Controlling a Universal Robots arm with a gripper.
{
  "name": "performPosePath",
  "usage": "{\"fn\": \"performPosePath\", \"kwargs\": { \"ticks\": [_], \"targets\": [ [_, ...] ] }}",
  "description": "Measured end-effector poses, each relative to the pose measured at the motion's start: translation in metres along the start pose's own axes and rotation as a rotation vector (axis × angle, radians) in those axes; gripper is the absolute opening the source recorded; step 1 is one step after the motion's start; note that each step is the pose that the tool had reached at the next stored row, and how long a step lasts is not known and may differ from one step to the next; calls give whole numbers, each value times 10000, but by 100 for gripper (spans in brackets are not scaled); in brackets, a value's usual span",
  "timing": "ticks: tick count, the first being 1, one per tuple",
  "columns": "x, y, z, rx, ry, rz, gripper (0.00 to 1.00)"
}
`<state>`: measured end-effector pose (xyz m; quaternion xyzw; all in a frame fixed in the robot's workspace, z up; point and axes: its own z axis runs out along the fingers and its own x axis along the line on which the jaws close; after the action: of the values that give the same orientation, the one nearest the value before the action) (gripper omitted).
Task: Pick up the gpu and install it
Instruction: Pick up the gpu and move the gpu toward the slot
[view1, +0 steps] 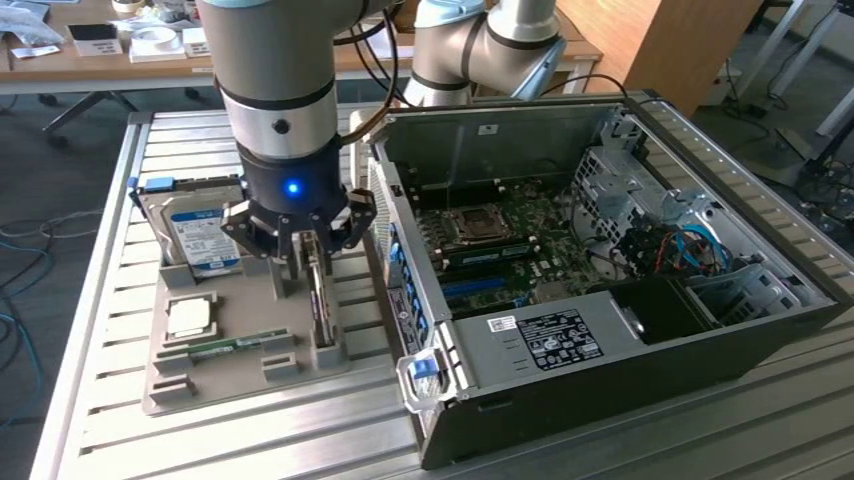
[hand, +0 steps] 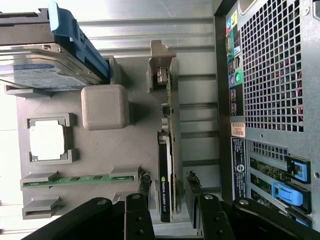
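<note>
On the ribbed metal table (view1: 174, 450) lies a grey holder tray (view1: 240, 385), where the gpu (hand: 166, 165) stands on its long edge in a slot, near the open computer case (view1: 601, 340). I judge this card light, stiff and fragile, best pinched on its two flat faces. The arm (view1: 274, 100) points straight down, its gripper (hand: 168, 187) half-wide astride the card, with small gaps on both sides, holding nothing.

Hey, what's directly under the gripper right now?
The gpu, standing on edge in the grey holder tray, between the open fingers of the gripper, with a gap on each side. Its bottom edge is hidden in the tray's slot.
</note>
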<state>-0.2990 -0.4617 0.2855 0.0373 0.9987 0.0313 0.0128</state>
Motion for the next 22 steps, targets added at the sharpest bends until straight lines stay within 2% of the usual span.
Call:
{"fn": "performPosePath", "kwargs": {
  "ticks": [8,14,22],
  "targets": [
    [4,5,121,-1,0,1,42],
    [8,42,168,-12,-1,1,42],
    [13,73,295,-11,0,0,42]
  ]
}}
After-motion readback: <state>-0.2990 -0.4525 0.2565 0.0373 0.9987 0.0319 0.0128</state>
